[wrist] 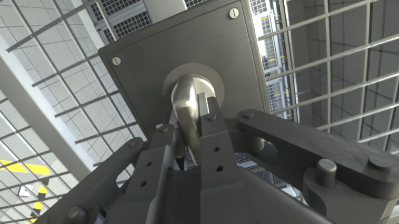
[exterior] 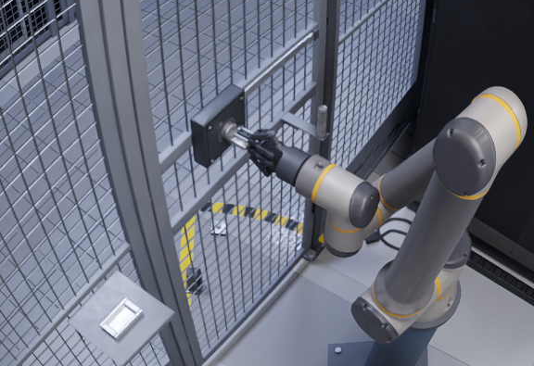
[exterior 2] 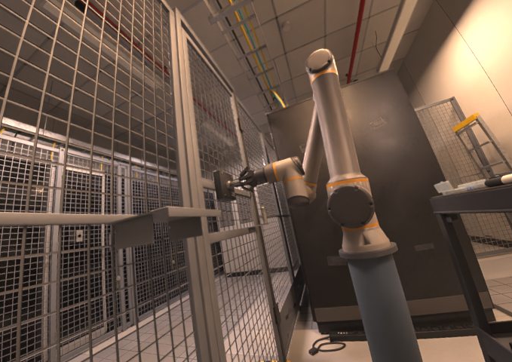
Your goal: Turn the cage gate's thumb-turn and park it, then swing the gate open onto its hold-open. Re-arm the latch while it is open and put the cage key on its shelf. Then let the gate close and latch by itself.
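The mesh cage gate (exterior: 241,104) stands closed in its frame. A dark lock plate (exterior: 218,124) sits on its mid rail. A silver thumb-turn (wrist: 188,113) sticks out of the plate's round boss. My gripper (wrist: 192,108) is closed on the thumb-turn, a finger on each flat side of its blade (exterior: 238,137). The arm reaches in level from the right. A grey shelf (exterior: 121,318) with a shallow silver tray is fixed to the fence left of the gate post. I do not see the cage key.
A dark cabinet (exterior 2: 376,192) stands behind the arm's base. A vertical pull handle (exterior: 322,118) is mounted on the gate's right stile. Yellow-black floor markings (exterior: 252,213) lie behind the gate. A cart (exterior 2: 495,205) stands on the far right. A cable (exterior 2: 327,343) lies on the floor.
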Tool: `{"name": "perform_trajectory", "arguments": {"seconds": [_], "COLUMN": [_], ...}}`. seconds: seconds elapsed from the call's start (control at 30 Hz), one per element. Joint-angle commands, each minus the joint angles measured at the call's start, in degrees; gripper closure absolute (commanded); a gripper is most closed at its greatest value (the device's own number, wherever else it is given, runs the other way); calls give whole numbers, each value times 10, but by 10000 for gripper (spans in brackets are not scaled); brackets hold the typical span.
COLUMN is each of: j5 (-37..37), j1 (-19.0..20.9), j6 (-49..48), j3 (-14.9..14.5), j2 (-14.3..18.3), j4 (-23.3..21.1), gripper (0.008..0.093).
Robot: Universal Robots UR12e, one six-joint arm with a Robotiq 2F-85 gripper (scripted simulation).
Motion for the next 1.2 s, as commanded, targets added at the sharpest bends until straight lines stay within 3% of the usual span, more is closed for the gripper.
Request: {"name": "perform_trajectory", "arguments": {"seconds": [0.0,0.83,1.17], "j5": [0,0,0], "j1": [0,0,0], "j6": [0,0,0], "j3": [0,0,0], "j2": [0,0,0], "j4": [0,0,0], "gripper": [829,334,334]}}
